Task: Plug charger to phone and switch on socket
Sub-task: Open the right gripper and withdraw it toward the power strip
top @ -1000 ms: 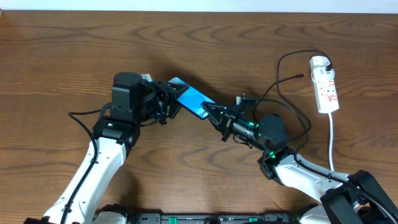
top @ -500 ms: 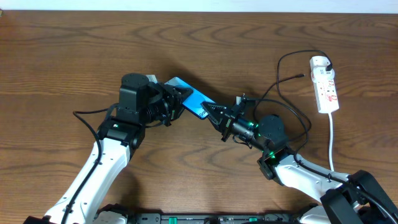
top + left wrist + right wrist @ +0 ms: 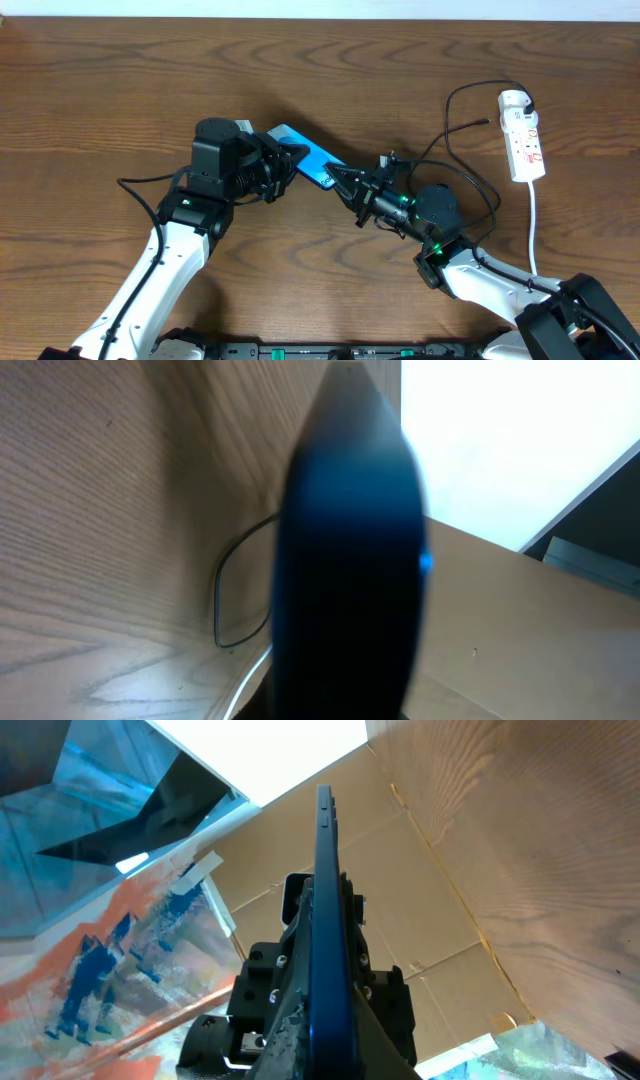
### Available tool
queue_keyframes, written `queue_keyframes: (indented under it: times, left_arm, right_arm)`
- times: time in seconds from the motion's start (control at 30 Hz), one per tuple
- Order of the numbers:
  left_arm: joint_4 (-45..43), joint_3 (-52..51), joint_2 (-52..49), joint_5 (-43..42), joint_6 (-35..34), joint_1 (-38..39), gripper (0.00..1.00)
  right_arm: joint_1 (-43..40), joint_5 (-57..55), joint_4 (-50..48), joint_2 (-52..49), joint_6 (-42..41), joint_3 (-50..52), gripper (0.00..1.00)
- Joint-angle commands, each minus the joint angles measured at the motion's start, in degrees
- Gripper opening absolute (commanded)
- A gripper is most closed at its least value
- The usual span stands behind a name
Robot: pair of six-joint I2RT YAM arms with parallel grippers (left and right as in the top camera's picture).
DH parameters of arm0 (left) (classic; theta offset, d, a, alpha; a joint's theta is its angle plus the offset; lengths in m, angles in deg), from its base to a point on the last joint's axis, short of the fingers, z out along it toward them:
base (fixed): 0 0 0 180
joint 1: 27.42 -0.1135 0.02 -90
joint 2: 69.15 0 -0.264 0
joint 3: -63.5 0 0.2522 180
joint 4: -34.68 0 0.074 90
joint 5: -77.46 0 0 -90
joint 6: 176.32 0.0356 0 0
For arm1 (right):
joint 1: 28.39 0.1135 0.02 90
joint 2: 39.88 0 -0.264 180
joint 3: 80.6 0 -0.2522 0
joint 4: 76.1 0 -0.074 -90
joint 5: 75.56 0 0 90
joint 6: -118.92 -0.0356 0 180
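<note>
The phone (image 3: 306, 158), blue screen showing, is held over the middle of the table between both grippers. My left gripper (image 3: 288, 160) is shut on its left end and my right gripper (image 3: 336, 178) is shut on its right end. In the right wrist view the phone (image 3: 325, 910) stands edge-on between the fingers (image 3: 290, 1040). In the left wrist view its dark edge (image 3: 350, 570) fills the centre and hides the jaws. The charger (image 3: 462, 150), a thin black cable, loops on the table at the right with its free tip (image 3: 487, 122) near the socket (image 3: 524, 140), a white power strip.
The socket's white cord (image 3: 533, 225) runs toward the front edge past my right arm. A black cable loop (image 3: 225, 595) and a white cord (image 3: 250, 680) lie on the wood in the left wrist view.
My left arm has shifted right toward the phone and its jaws have closed on the phone's left end. The right arm and the phone have stayed put.
</note>
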Motion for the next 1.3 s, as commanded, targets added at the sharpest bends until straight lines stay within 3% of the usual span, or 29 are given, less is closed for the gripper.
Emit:
queue_keyframes:
  times: [0.0, 0.27, 0.47, 0.57, 0.9, 0.97, 1.27]
  left_arm:
    - [-0.07, 0.5, -0.22, 0.74, -0.11, 0.07, 0.08]
    - [-0.07, 0.5, -0.22, 1.18, -0.09, 0.07, 0.08]
    - [-0.02, 0.5, -0.22, 1.6, 0.13, 0.07, 0.08]
    - [-0.02, 0.5, -0.22, 1.7, 0.37, 0.07, 0.08]
    - [0.2, 0.5, -0.22, 2.21, 3.17, -0.04, 0.08]
    - [0.2, 0.5, -0.22, 2.23, 3.17, -0.22, 0.08]
    - [0.2, 0.5, -0.7, 3.28, 3.15, -1.4, 0.08]
  right_arm:
    - [0.5, -0.63, -0.66, 0.44, 1.42, -0.85, 0.07]
    - [0.5, -0.42, -0.66, 0.44, 1.42, -0.85, 0.13]
    - [0.44, -0.52, -0.66, 0.44, 2.47, -0.85, 0.29]
    - [0.22, -1.2, -0.66, 0.44, 10.19, -0.85, 0.37]
    - [-3.76, -1.29, -0.63, 0.44, 45.57, -0.85, 0.51]
    - [-5.64, -1.29, 0.04, 0.46, 52.41, -0.85, 0.6]
    - [-14.64, -1.55, 13.27, 2.12, 59.36, -1.51, 0.71]
